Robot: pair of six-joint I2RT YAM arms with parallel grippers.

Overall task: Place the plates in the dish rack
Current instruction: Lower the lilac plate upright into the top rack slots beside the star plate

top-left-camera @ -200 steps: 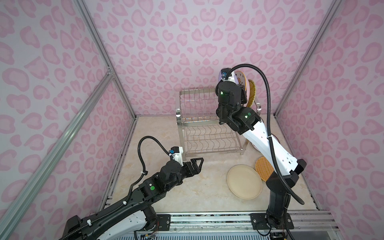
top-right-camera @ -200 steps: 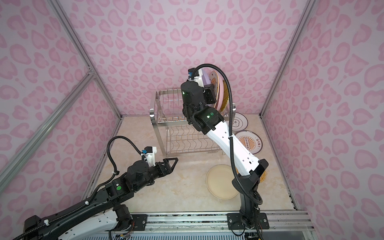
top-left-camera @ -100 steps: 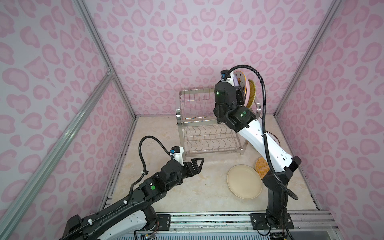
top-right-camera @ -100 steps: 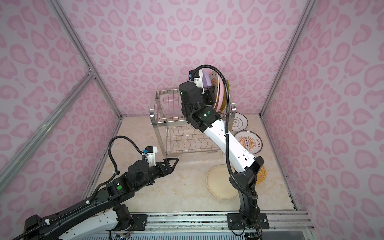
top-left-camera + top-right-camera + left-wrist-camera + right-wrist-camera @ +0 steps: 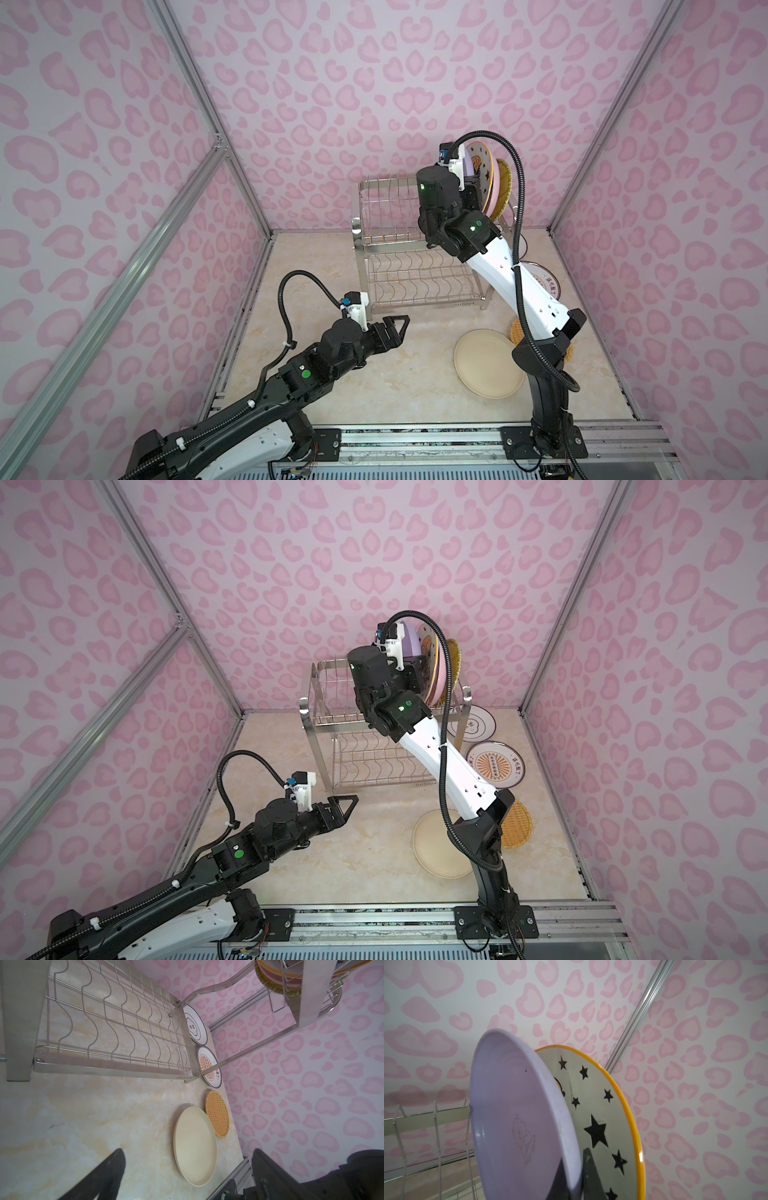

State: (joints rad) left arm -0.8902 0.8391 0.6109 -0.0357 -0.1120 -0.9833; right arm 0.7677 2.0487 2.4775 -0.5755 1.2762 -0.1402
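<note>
Left gripper (image 5: 397,328) well above table (image 5: 332,266), jaws spread wide, nothing between them. Cream plate (image 5: 488,363) flat on table to its right, just beside wicker plate (image 5: 515,827). Farther back, sunburst plate (image 5: 496,764) and far printed plate (image 5: 478,725) flat by rack's right end. Rack (image 5: 395,232) against back wall. Right gripper (image 5: 574,1184) clamped on lilac plate (image 5: 517,1118) rim. Lilac plate upright at top tier, just beside star plate (image 5: 602,1118). Pink plate (image 5: 491,199) and racked wicker plate (image 5: 506,180) upright behind.
</note>
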